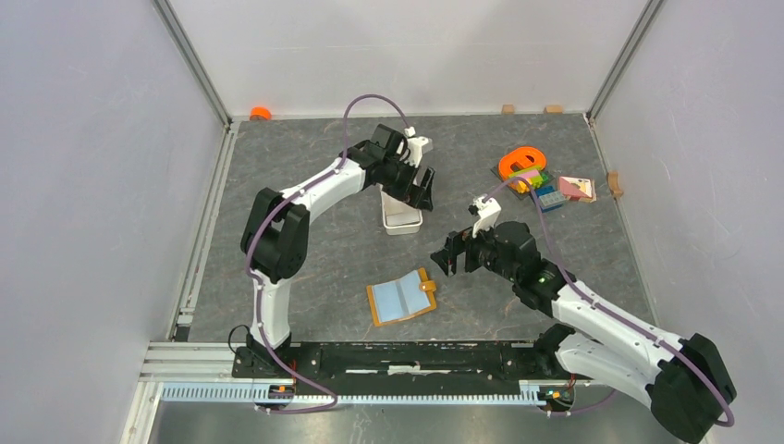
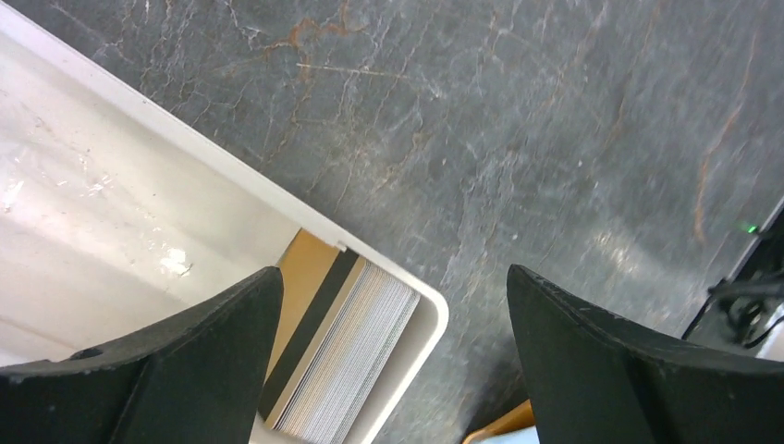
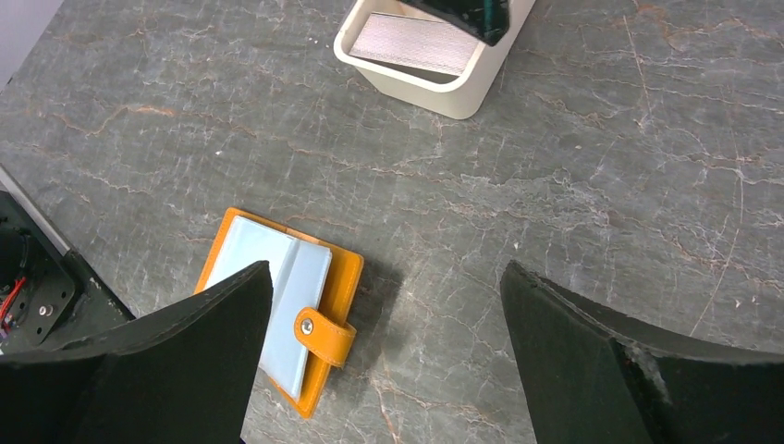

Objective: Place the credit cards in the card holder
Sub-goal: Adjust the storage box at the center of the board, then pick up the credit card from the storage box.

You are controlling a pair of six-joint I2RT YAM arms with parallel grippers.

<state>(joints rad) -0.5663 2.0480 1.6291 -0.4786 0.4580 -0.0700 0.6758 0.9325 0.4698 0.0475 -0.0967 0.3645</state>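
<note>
L gripper (image 2: 390, 276): jaws wide apart, nothing betw them, hovering right over one end of the white tray (image 2: 433, 319). Credit cards (image 2: 347, 365) stand on edge as one stack in that tray end, directly under the L gripper and a bit toward its left finger. Outer card shows a tan face w/ dark mag stripe. Neither finger touches a card as far as the wrist view shows.

Card holder (image 1: 402, 296): lies open and flat on the desk (image 1: 324, 240), well apart from the L gripper, toward the arm bases. It's under the R gripper (image 3: 385, 268), on its left-finger side. Pale blue-grey pockets face up, snap tab (image 3: 325, 335) sticks out at one edge. No card visible in the pockets; can't see inside the slots.

R gripper: also open, empty, hanging above the desk, not touching the holder.

Beyond the R gripper, far side: orange ring (image 1: 520, 163) + coloured bits, not task items.

Progress est: ~0 done. No card gripped, none inserted. Left to do: pull a card off the stack, carry it to the holder, slide it into a pocket, repeat. R arm prob needed to steady the holder.
</note>
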